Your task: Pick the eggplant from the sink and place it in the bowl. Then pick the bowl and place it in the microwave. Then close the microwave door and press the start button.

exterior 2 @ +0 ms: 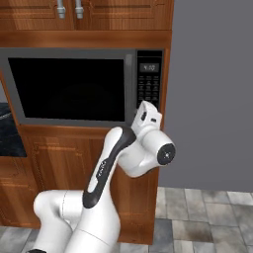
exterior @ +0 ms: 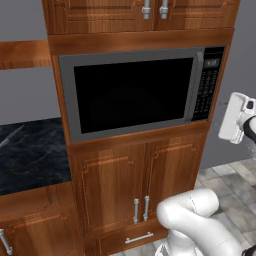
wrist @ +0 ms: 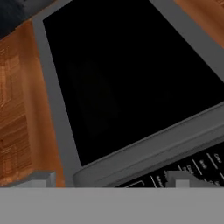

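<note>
Microwave (exterior: 135, 90) with its door shut, seen from the base and along the hand. The microwave door (exterior: 132, 92) — a grey frame around a dark glass window that reveals nothing of the cavity — lies flush in the wooden cabinet (exterior: 125, 180), its long vertical handle (exterior: 196, 82) running just beside the black keypad panel (exterior: 207, 82). In the hand view the gripper (wrist: 109, 181) looks straight onto this front: the jaws stand wide apart and hold nothing, one fingertip (wrist: 37, 179) over the wood beyond the door's frame, the other over the keypad panel (wrist: 192, 168), with the handle (wrist: 153, 153) crossing between them. The right base view places the hand (exterior 2: 147, 118) close before the lower part of the keypad (exterior 2: 149, 84) — whether it touches cannot be told. A dark marbled worktop (exterior: 30, 155) lies well off to the door's far side.
</note>
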### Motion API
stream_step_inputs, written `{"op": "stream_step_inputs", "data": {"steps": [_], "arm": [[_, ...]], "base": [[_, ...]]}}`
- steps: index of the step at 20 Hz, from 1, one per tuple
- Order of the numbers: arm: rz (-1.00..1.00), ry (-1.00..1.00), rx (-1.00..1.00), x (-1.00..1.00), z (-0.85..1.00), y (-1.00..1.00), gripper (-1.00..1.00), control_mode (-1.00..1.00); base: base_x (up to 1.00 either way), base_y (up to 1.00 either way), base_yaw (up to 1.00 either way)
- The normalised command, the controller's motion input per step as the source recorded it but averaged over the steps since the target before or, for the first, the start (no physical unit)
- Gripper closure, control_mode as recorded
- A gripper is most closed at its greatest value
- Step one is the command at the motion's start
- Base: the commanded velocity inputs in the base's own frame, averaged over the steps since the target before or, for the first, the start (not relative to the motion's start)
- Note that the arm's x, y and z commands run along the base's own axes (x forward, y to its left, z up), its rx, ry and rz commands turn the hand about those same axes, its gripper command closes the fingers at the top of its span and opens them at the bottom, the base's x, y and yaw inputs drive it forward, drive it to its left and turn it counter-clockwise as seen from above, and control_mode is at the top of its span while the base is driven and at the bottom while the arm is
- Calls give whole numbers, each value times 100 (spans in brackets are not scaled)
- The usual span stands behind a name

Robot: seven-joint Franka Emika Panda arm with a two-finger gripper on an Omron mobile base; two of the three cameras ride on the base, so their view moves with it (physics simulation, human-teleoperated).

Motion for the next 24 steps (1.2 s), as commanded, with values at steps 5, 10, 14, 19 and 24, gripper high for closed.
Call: {"op": "stream_step_inputs", "data": {"steps": [5, 10, 14, 19, 24], "arm": [[0, -17, -7, 0, -19, 0, -100, -100], [0, -16, -10, 7, -28, 2, -100, -100], [-2, -10, -8, 18, -20, 0, -100, -100], [-3, -2, 0, 28, 0, 0, 100, -100], [-2, 0, 0, 44, -2, 0, 100, -100]], "base": [[0, 0, 0], [0, 0, 0], [0, 0, 0], [0, 0, 0], [0, 0, 0]]}}
